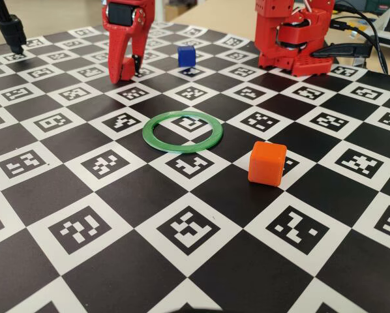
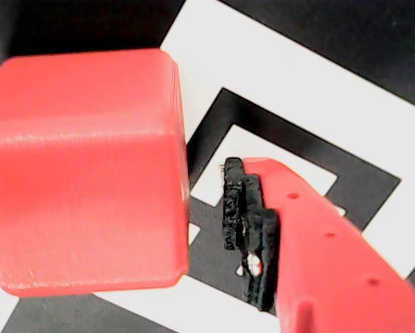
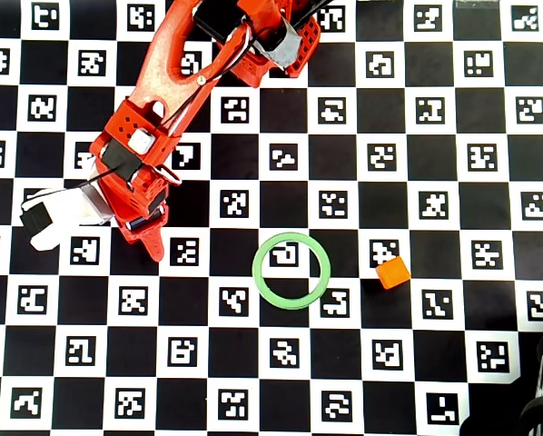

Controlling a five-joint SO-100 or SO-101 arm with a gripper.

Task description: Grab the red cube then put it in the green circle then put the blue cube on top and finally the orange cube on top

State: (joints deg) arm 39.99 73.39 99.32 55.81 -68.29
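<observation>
Gripper (image 1: 128, 70) is lowered to the checkered marker board (image 1: 84, 274), fingers apart. Wrist view: red cube (image 2: 86, 170) sits on the board in the gap, just left of the padded finger (image 2: 252, 229), not touching it; other finger out of frame. Fixed view: green circle (image 1: 184, 132) lies empty, in front and to the right of the gripper; blue cube (image 1: 186, 55) to its right, further back; orange cube (image 1: 267, 163) to the right of the ring, well apart.

Green circle (image 1: 184, 131) – open all round
</observation>
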